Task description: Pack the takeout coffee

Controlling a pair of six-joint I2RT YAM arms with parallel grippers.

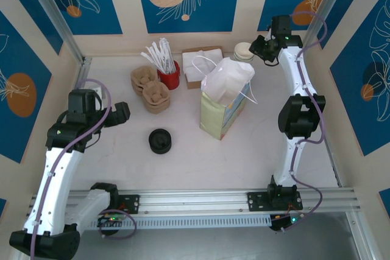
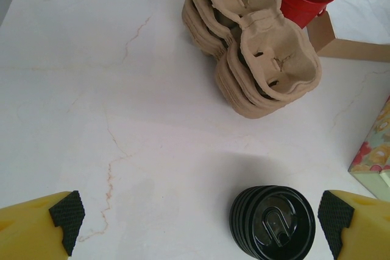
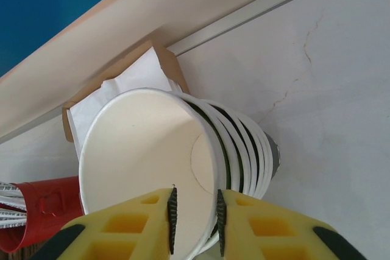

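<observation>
The takeout coffee, a cup with its lid on, is out of view. A stack of lidless cream cups (image 1: 244,52) stands at the back right. My right gripper (image 3: 195,202) straddles the rim of the top cup (image 3: 140,156): one finger is inside, the other outside, and the jaws stand narrowly apart with a small gap left at the wall. A low stack of black lids (image 2: 272,223) sits on the table (image 2: 91,89), well below my wide-open left gripper (image 2: 201,217) and to its right.
A floral paper bag (image 1: 224,98) with white handles stands open mid-table. Behind it sit a napkin box (image 1: 198,65), a red bucket of sachets (image 1: 169,77) and stacked pulp cup carriers (image 1: 150,89). The back wall runs close behind the cups.
</observation>
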